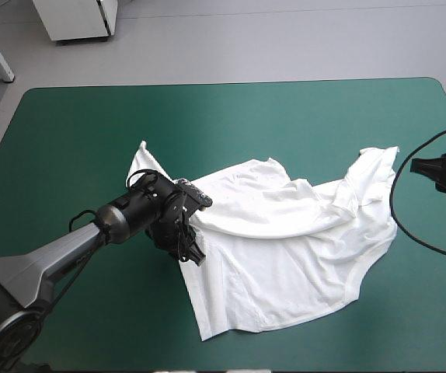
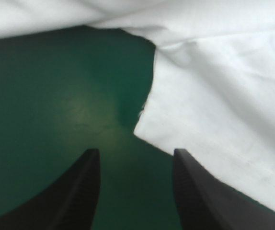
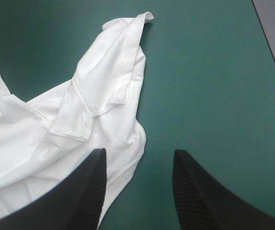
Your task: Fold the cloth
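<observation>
White, soft-creased T-shirt (image 1: 285,256) lies half spread at mid-table on the teal-green cover (image 1: 75,132). We log our left gripper (image 2: 136,153) low at its left edge, black fingers (image 2: 80,191) apart, empty; our right gripper (image 3: 137,153) near the sleeve (image 3: 111,72), fingers likewise apart, empty.

Our left arm (image 1: 56,252), over the table's (image 1: 301,109) near left corner, is a smooth grey link that tapers from a rounded black joint housing. It passes through a dark ringed collar into a bulky black wrist block. The left gripper (image 2: 135,152) carries two broad black fingers (image 2: 80,191), matte and unmarked, curved like fins and narrowing to blunt tips. By the table's right edge, our right gripper (image 3: 137,152) has the same black fins, and there we make out fine ridges (image 3: 99,191) running along each finger's inner face.
</observation>
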